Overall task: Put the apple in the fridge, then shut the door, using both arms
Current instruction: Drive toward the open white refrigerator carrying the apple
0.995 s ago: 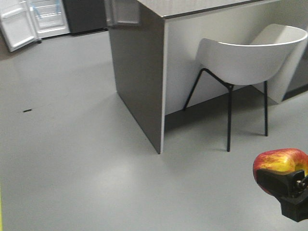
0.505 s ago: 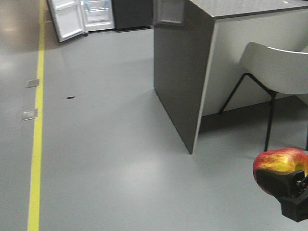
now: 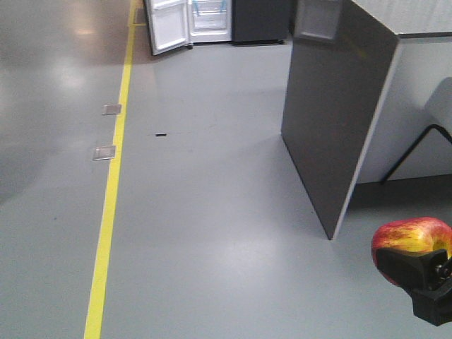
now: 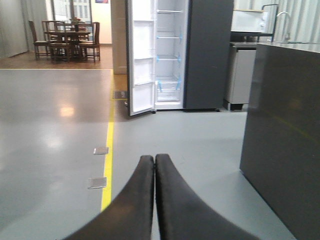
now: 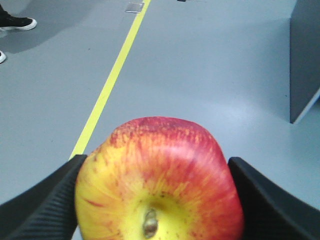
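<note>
The apple [image 5: 160, 180], red with yellow streaks, sits stem-end toward the camera between the black fingers of my right gripper [image 5: 157, 162], which is shut on it. The front view shows the apple [image 3: 413, 236] at the lower right, above that gripper's black body. My left gripper [image 4: 154, 159] is shut with nothing in it, its fingertips touching. Far ahead stands the fridge [image 4: 207, 55], dark grey outside with a white inside and glass shelves. Its door [image 4: 141, 60] is swung open to the left. In the front view the fridge [image 3: 210, 18] and its door [image 3: 167, 25] are small at the top.
A dark grey counter block [image 3: 332, 120] stands on the right, with a black chair leg [image 3: 417, 145] behind it. A yellow floor line [image 3: 109, 198] runs toward the fridge, past two metal floor plates [image 3: 104, 152]. A person's shoe [image 5: 17, 22] is at the far left.
The front view has swung left: fridge, counter and chair slid right in the picture, and the yellow line came into view. The apple stays in the right gripper.
</note>
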Controlling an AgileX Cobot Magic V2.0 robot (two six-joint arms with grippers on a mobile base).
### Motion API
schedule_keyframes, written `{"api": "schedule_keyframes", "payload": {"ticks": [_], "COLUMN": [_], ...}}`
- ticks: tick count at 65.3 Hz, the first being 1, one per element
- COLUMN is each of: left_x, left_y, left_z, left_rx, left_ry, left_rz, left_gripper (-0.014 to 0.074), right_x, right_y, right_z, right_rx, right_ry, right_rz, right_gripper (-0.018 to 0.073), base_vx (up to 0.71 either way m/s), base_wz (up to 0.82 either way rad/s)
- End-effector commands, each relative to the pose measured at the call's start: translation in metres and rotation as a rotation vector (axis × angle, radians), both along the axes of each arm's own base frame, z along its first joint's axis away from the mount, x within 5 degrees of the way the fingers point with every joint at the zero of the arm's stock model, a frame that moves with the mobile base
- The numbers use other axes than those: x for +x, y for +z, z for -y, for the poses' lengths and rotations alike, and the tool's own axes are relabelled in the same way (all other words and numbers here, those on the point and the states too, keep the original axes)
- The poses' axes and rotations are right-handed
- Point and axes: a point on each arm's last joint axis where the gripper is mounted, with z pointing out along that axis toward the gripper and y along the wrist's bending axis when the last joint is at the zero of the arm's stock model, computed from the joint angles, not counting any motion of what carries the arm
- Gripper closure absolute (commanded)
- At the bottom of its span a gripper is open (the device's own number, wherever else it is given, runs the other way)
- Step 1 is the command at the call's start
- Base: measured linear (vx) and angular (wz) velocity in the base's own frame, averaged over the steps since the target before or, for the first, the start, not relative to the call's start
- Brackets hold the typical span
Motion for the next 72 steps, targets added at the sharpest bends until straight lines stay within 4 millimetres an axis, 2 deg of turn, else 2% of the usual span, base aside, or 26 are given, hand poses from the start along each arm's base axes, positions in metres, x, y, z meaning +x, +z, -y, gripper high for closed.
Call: {"api": "schedule_keyframes", "payload": {"ticks": [1,72], "left_x": [-0.0002,-0.0002], "left_y": [-0.0016,-0.0016], "left_z": [0.0004,0.0004], "left_rx": [-0.012,-0.012], "left_ry": [-0.006,-0.006], "left_rz": [0.064,0.064], "left_gripper": [0.0602,0.0602], "right_x": [0.0036,0.0036], "right_y": [0.0136,0.0136], "right_z": [-0.0001,-0.0001], "right_rx": [0.029,0.03], "right_ry": [-0.014,-0.015], "right_rz": [0.089,0.088], "right_gripper": [0.0397,0.0397], "base_vx": [0.07,0.14], "base_wz": [0.27,0.25]}}
